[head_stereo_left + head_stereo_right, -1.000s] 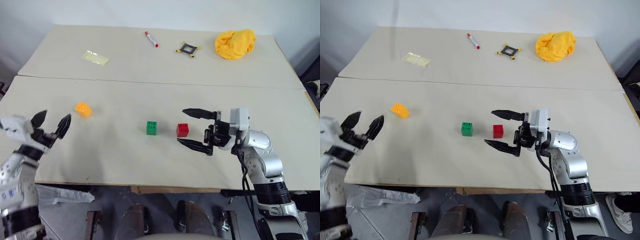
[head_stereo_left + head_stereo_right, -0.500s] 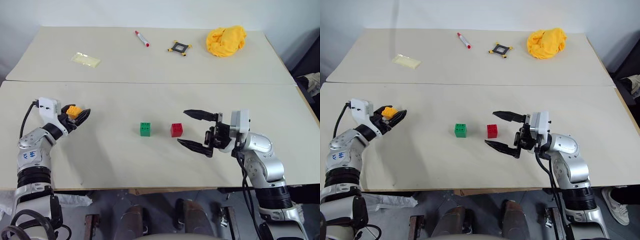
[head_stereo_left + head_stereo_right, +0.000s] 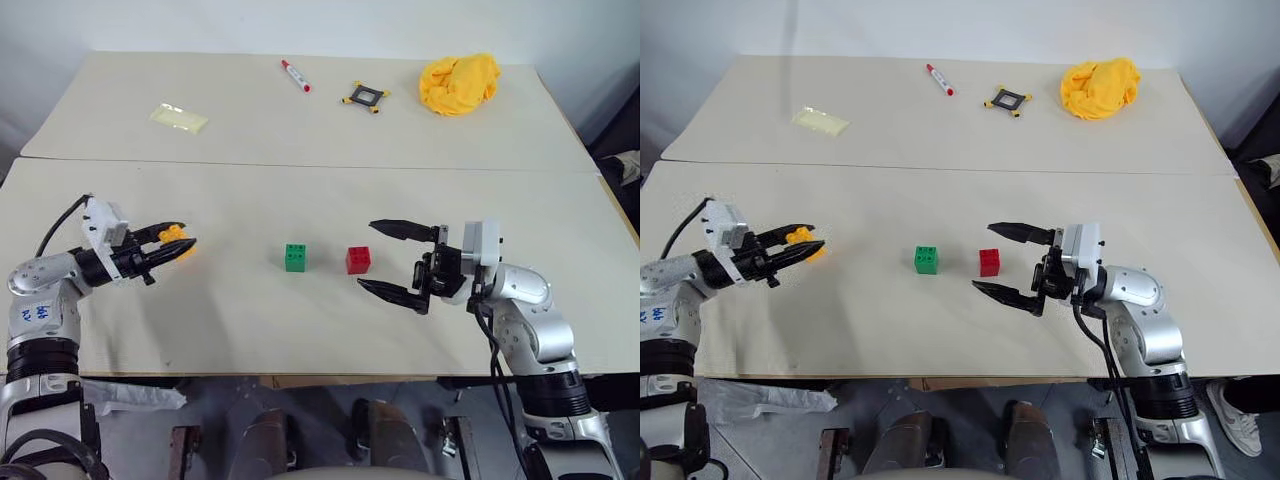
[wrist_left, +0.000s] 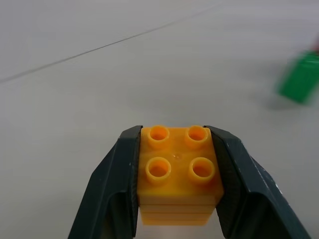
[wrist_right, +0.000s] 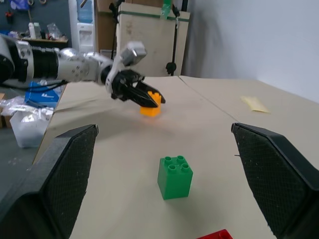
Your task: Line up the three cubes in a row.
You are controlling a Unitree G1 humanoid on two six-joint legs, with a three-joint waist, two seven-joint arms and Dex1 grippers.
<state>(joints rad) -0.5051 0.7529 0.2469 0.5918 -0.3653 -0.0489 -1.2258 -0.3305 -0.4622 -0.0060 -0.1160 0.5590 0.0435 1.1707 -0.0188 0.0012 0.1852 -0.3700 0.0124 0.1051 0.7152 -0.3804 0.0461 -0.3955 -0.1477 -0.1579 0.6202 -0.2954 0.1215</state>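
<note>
Left gripper [image 3: 178, 247] is clamped on the orange cube [image 3: 177, 239], well to the left of the green cube [image 3: 296, 257] on the table [image 3: 240, 320]; the red cube [image 3: 359, 260] sits just right of the green, and the right gripper [image 3: 388, 259], beyond the red, stands wide open and empty. Far behind the green cube lie a marker [image 3: 296, 76], a black frame [image 3: 364, 96], a yellow cloth [image 3: 459, 83] and a pale packet [image 3: 178, 117]. Left wrist view: both fingers [image 4: 115, 184] press the orange cube's flat side faces, studs up. Right wrist view: the green cube [image 5: 175, 177] stands studs up, the orange one held beyond it. These cubes look light, rigid and smooth-sided, so flat opposite faces seem the best hold. No writing is readable.
</note>
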